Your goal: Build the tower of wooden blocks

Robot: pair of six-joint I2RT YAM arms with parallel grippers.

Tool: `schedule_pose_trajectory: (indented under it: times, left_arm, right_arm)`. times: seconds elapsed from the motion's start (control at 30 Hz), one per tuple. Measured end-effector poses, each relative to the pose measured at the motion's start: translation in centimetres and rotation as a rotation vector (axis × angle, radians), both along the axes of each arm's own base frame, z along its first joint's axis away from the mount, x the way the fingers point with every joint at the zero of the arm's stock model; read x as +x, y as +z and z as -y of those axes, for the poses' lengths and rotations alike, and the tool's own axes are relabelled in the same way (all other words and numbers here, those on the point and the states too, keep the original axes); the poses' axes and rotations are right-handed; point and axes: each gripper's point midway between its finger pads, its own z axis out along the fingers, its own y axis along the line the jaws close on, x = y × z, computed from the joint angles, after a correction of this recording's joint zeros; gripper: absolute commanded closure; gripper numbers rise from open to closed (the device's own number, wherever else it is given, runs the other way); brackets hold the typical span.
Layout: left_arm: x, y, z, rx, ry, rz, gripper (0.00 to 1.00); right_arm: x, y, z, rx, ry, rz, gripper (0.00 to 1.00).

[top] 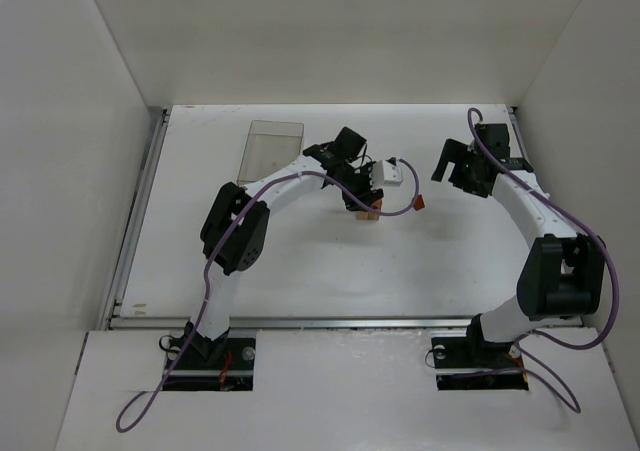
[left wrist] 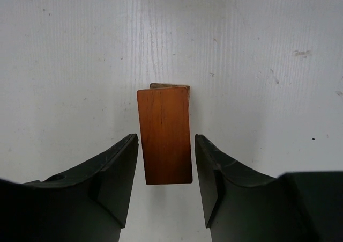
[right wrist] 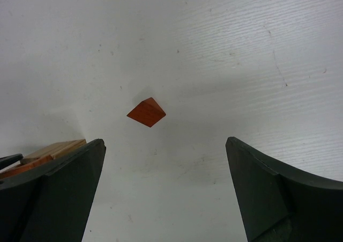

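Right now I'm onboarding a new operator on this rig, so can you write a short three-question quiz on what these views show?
1. True or false: the right gripper is shut on the orange wedge.
2. The reddish-brown block between the fingers of the left gripper rests: A) on a tan block; B) in the right gripper; C) on the orange wedge.
3. Fill in: the orange wedge lies loose on the ___.

Key: 1 false, the right gripper is open with the orange wedge lying ahead of it; 2 A; 3 table.
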Motion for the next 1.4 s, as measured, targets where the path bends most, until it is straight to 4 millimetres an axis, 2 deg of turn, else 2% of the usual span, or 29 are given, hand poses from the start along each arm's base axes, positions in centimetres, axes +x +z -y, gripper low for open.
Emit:
schedule_pose_trajectory:
  times: [0.37, 0.63, 0.87, 1.07, 1.2, 1.3, 1.4]
  left_arm:
    - [0.1, 0.0, -0.1, 0.004, 0.004, 0.005, 0.53]
    - [0.4, 1.1, 0.2, -0.005, 0.004, 0.016, 0.53]
    - [-0.2, 1.4, -0.2, 0.012, 0.003, 0.001, 0.51]
    - [-0.8, 3.1, -0.1, -0.001, -0.005, 0.021, 0.51]
    - [-1.3, 4.5, -0.2, -0.012, -0.005, 0.030, 0.51]
    - [-2.1, 5.8, -1.2, -0.026, 0.014, 0.038, 0.51]
    - [-3.7, 6.9, -3.8, -0.032, 0.060, 0.033, 0.53]
  right_arm:
    - [0.0, 0.0, 0.0, -0.002, 0.002, 0.000, 0.00]
    - [0.0, 0.0, -0.3, 0.012, 0.013, 0.000, 0.00]
    - [-0.1, 0.1, -1.1, 0.046, 0.047, -0.001, 0.00]
    - [-0.3, 0.3, -2.2, 0.080, 0.102, 0.000, 0.00]
    - [-0.1, 1.2, -3.3, 0.089, 0.152, 0.020, 0.00]
    - [0.4, 2.2, -4.8, 0.086, 0.198, 0.048, 0.00]
    - [0.6, 2.6, -6.2, 0.086, 0.237, 0.057, 0.00]
